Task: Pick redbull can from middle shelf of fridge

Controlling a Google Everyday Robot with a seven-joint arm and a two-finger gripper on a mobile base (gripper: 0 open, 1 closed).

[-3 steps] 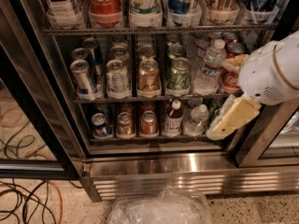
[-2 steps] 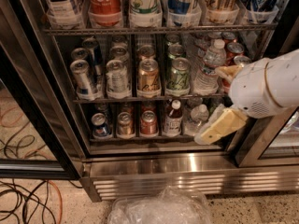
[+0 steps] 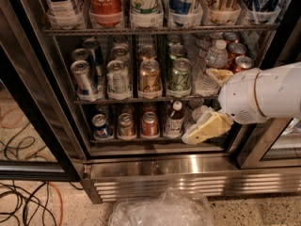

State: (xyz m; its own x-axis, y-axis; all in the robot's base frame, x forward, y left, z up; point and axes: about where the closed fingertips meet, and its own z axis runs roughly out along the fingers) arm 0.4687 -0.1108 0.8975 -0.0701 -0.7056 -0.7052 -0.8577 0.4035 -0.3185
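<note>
Redbull can front-left on middle shelf of fridge. Gripper low right beside brown bottle (well apart from can); gripper open.

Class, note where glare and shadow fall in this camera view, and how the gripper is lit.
Camera view: glare streaks the fridge along its steel base; the redbull can on the middle shelf catches light on top; the lowest shelf is shadowed; the gripper, low right of the shelves, is brightly lit.
</note>
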